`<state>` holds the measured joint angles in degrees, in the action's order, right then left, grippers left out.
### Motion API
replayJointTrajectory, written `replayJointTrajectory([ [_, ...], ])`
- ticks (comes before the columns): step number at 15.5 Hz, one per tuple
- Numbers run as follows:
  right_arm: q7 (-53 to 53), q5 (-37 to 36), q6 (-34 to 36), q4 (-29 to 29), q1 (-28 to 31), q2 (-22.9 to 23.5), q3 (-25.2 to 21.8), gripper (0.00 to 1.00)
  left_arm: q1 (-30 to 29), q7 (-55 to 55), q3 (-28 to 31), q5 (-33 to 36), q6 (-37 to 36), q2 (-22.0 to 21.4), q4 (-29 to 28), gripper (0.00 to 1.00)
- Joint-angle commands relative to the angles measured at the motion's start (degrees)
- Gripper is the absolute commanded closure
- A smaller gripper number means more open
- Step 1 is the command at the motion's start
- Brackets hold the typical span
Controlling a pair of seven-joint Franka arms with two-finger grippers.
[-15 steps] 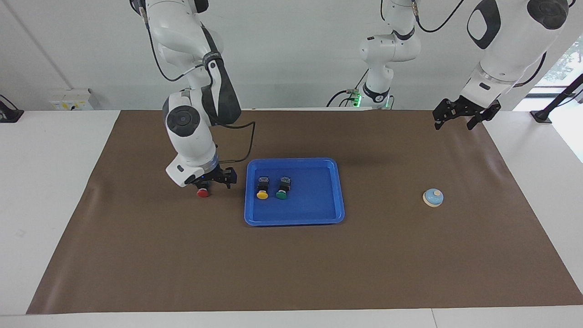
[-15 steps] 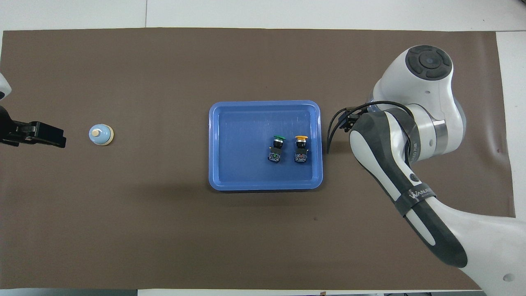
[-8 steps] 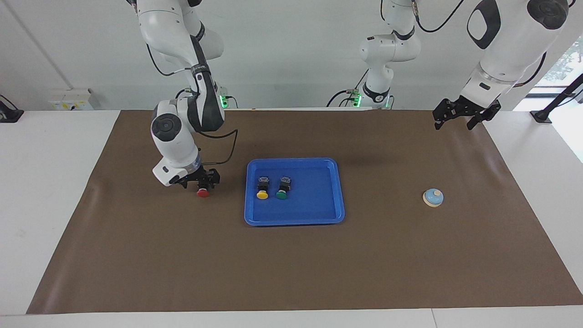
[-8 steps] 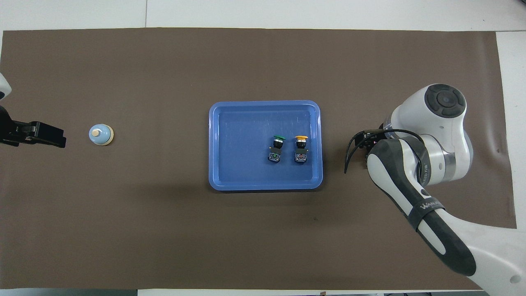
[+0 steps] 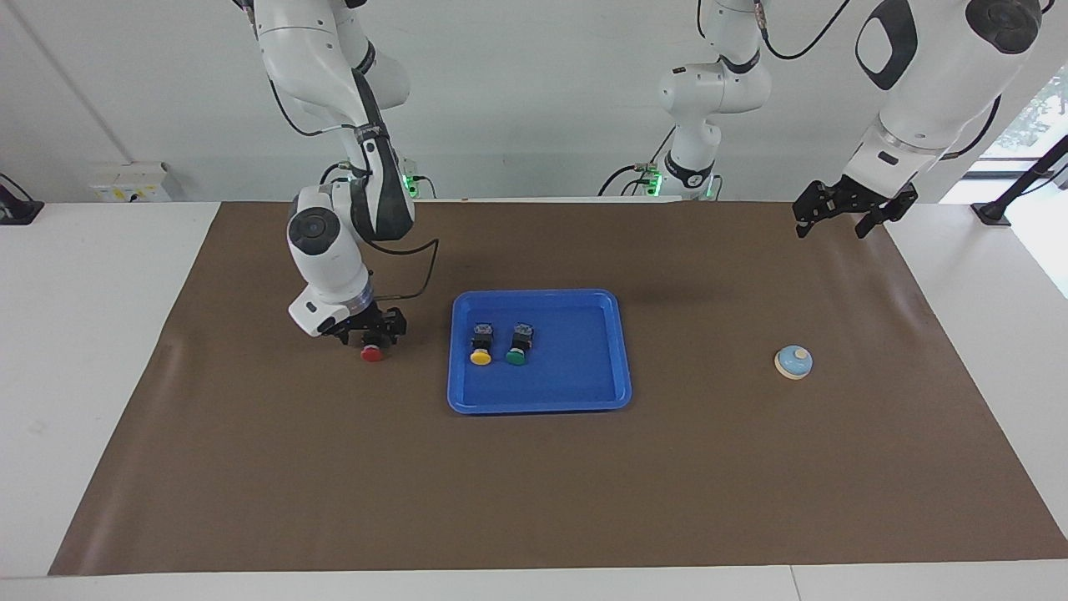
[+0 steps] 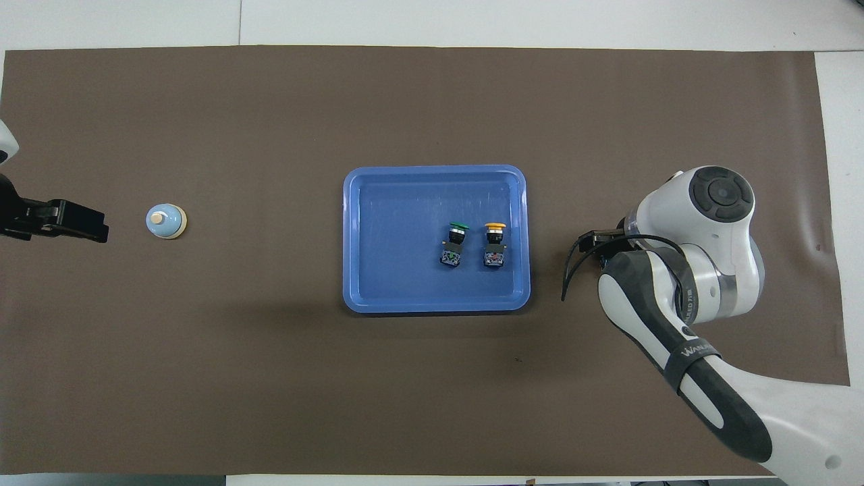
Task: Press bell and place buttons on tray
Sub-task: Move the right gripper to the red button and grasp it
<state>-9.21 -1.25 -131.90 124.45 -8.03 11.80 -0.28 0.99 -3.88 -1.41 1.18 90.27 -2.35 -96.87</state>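
Note:
The red button (image 5: 371, 353) lies on the brown mat beside the blue tray (image 5: 539, 404), toward the right arm's end. My right gripper (image 5: 372, 331) is low over its black body, open, one finger on each side. In the overhead view the right arm's wrist hides both that gripper and the red button. The yellow button (image 5: 480, 356) (image 6: 495, 228) and the green button (image 5: 515, 357) (image 6: 458, 227) lie side by side in the tray (image 6: 351, 236). The bell (image 5: 793, 361) (image 6: 165, 221) sits toward the left arm's end. My left gripper (image 5: 832, 227) (image 6: 81, 226) waits open, up in the air over the mat's edge.
A brown mat (image 5: 534, 484) covers most of the white table. The left arm's base (image 5: 688, 171) stands at the robots' edge of the table. A black cable loops from the right wrist (image 5: 417, 267) near the tray's corner.
The right arm's gripper came down low over the red button. The button, the bell and the left arm did not move.

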Motion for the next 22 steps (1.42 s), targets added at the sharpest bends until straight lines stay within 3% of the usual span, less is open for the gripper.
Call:
replayJointTrajectory([
  [1, 0.5, 0.2, -1.3, 2.0, 1.1, -1.1, 0.8, 0.00, -0.1, 0.5, -0.1, 0.4, 0.2, -0.9, -0.3, 0.00],
  [3, 0.5, 0.2, -1.3, 2.1, 1.1, -0.8, 0.8, 0.02, -0.1, 0.5, -0.1, 0.4, 0.2, -0.9, -0.3, 0.00],
  [4, 0.5, 0.2, -1.3, 2.1, 1.2, -0.8, 0.8, 0.09, -0.1, 0.5, -0.1, 0.4, 0.2, -0.9, -0.3, 0.00],
  [6, 0.4, 0.3, -1.6, 2.4, 1.1, -0.7, 0.8, 0.41, -0.1, 0.5, -0.1, 0.4, 0.2, -1.0, -0.3, 0.00],
  [8, 0.7, 0.3, -1.9, 2.3, 0.9, -0.6, 0.8, 0.93, -0.1, 0.5, -0.1, 0.4, 0.1, -0.9, -0.3, 0.00],
  [9, 0.6, 0.3, -1.9, 2.1, 0.6, -0.5, 0.8, 1.00, -0.1, 0.5, -0.1, 0.4, 0.2, -0.9, -0.3, 0.00],
  [13, 0.6, 0.4, 0.8, -4.7, -0.1, 1.3, 1.4, 1.00, -0.1, 0.5, -0.1, 0.4, 0.1, -0.9, -0.3, 0.00],
  [17, -1.3, 8.4, 11.9, -18.0, -4.8, 4.5, 1.5, 1.00, -0.1, 0.5, -0.1, 0.4, 0.2, -0.9, -0.3, 0.00],
  [20, -13.6, 8.5, 13.6, -22.9, -12.2, 7.2, 1.5, 1.00, -0.1, 0.5, -0.1, 0.4, 0.2, -0.9, -0.3, 0.00],
  [22, -20.1, 8.0, 17.4, -29.7, -16.1, 10.7, 1.4, 1.00, -0.1, 0.5, -0.1, 0.4, 0.2, -0.9, -0.3, 0.00],
])
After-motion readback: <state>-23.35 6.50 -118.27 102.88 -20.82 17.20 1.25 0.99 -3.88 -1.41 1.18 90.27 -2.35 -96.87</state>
